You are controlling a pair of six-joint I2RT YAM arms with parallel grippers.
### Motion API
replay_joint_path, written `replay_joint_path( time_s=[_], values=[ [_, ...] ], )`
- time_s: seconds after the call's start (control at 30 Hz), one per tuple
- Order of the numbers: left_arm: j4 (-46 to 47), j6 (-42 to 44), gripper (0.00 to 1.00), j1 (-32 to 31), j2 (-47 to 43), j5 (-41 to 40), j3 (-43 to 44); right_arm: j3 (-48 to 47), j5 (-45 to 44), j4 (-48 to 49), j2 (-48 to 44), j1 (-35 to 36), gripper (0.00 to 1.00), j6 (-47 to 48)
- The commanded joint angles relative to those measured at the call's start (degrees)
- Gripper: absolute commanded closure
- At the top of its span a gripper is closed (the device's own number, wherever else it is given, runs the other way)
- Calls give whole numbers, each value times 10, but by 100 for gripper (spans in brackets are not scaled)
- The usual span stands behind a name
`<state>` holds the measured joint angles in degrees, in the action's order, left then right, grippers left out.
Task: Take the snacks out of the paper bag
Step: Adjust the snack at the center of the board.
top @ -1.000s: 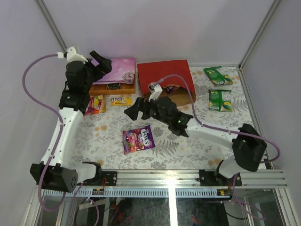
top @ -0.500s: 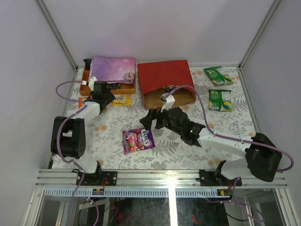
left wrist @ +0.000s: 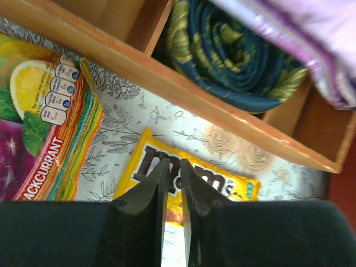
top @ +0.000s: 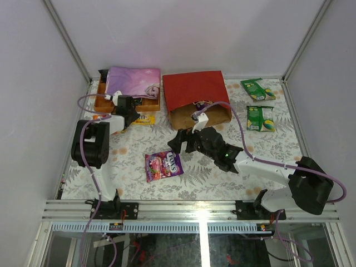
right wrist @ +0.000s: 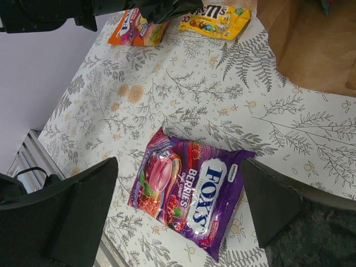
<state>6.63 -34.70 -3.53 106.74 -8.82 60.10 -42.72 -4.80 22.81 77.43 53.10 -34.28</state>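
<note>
The red paper bag (top: 194, 95) is lying on its side at the far middle of your table (top: 125, 161), its mouth facing the arms, just beside the wooden box (top: 105, 104). A green packet (top: 257, 89) and a second green packet (top: 260, 118) are lying to the right of the bag. Your right gripper (right wrist: 179, 167) is hovering spread wide over the purple candy packet (right wrist: 189, 194). Your left gripper (left wrist: 173, 164) is hanging over the yellow packet (left wrist: 222, 181) with its fingers drawn almost together. You cannot tell whether they are touching it.

This is a robot test cell in a lab. The table (top: 128, 167), under a fern-print cloth, is boxed in by plain white panels (top: 189, 33) on slim metal posts. Along the table's near edge an aluminium rail (top: 189, 208) carries two bolted arm bases (top: 114, 208) trailing purple cables (top: 88, 97).
</note>
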Motion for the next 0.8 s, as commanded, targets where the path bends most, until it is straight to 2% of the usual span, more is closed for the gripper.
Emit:
replay_joint_path(
  time_s=[0.0, 0.4, 0.53, 0.6, 0.77],
  values=[
    [22, 4, 90, 4, 34, -3, 13, -1, 15, 15, 2, -6, 1, 0],
    [-79, 11, 94, 6, 44, -30, 51, -15, 16, -6, 11, -11, 0, -4],
    [-79, 11, 94, 5, 11, -25, 47, -15, 19, -6, 10, -12, 0, -5],
    [-79, 18, 86, -1, -18, -27, 49, -17, 21, -6, 10, -13, 0, -4],
    [-110, 77, 46, -40, -47, -48, 85, -21, 29, -5, 15, -15, 0, -6]
  ],
)
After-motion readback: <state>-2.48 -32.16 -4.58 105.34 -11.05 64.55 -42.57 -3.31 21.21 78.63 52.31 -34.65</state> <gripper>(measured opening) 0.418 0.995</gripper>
